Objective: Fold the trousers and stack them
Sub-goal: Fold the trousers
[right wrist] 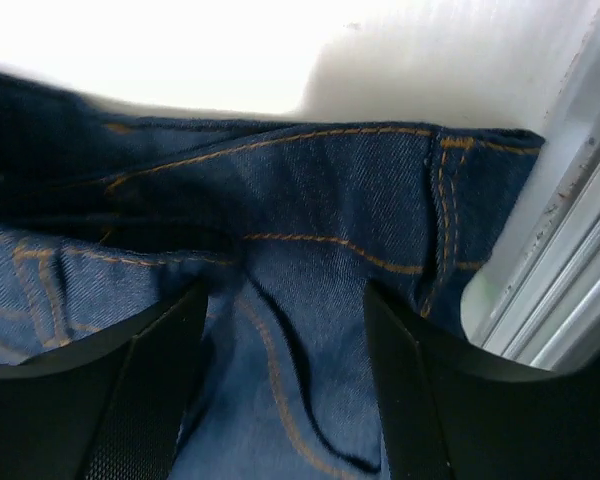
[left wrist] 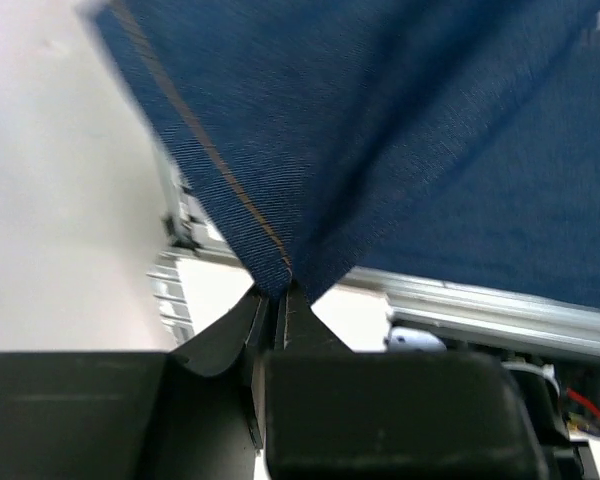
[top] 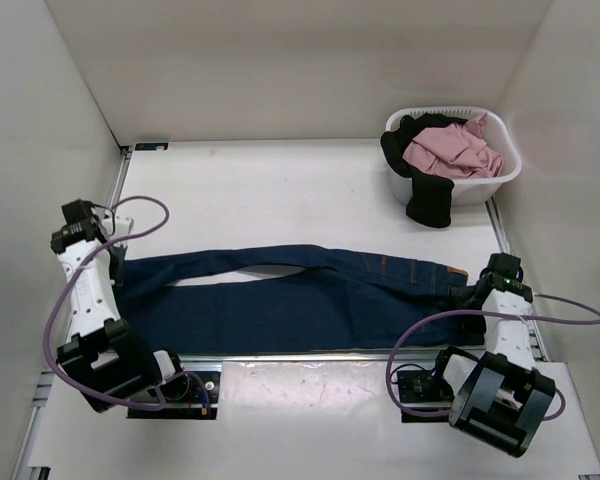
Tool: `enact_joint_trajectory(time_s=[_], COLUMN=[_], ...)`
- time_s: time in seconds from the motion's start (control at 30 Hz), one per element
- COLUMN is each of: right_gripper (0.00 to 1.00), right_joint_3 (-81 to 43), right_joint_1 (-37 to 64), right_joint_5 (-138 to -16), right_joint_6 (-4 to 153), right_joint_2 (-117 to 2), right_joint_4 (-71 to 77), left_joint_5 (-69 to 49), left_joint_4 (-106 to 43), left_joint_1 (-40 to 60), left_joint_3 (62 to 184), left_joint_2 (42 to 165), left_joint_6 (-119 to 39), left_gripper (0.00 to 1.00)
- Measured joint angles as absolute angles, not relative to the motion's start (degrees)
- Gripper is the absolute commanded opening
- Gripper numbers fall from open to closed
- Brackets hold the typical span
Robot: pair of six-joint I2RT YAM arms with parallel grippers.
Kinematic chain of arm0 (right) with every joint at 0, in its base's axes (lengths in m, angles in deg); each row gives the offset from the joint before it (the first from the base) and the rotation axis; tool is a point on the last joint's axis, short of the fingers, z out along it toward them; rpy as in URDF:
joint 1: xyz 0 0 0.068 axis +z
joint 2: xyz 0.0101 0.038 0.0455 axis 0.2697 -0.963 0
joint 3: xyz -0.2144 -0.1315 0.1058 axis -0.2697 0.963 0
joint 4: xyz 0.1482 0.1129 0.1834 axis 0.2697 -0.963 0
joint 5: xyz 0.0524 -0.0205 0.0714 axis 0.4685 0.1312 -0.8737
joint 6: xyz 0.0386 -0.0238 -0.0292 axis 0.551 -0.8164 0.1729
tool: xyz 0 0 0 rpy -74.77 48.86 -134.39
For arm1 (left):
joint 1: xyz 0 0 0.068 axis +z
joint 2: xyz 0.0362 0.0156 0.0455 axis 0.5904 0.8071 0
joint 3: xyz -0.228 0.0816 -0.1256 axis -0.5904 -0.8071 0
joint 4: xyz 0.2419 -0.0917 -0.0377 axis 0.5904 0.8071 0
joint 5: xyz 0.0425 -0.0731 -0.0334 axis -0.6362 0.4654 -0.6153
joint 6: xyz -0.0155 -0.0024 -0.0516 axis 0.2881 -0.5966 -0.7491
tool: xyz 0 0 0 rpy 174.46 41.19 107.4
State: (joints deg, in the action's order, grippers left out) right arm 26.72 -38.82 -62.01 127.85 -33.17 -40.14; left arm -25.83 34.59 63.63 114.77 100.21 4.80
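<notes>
The trousers lie long and flat across the table, legs to the left and waist to the right. The left gripper is squeezed tight on a leg edge. The right gripper sits at the waist with its fingers apart and the cloth loose between them. A purple cable loops close by. Far back on the right, well apart, a white basket holds a pink garment, and a black garment hangs over its rim.
</notes>
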Motion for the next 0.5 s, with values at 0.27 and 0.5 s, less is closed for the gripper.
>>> enact_joint_trajectory(time_s=[0.27,0.5], right_gripper=[0.7,0.79], right_joint_3=[15.7,22.5], right_joint_1=[-37.9,-34.3], right_joint_5=[-61.7,-66.4], right_joint_6=[126.1,134.1], right_joint_2=[-29.1,-26.8], right_joint_4=[-44.4,-42.3], left_joint_5=[-24.3,-22.8], left_joint_4=[34.0,34.0], left_joint_1=[63.6,63.6], left_joint_3=[111.5,115.2], left_joint_2=[98.8,100.7], left_joint_6=[5.0,5.1], left_gripper=[0.14,0.14])
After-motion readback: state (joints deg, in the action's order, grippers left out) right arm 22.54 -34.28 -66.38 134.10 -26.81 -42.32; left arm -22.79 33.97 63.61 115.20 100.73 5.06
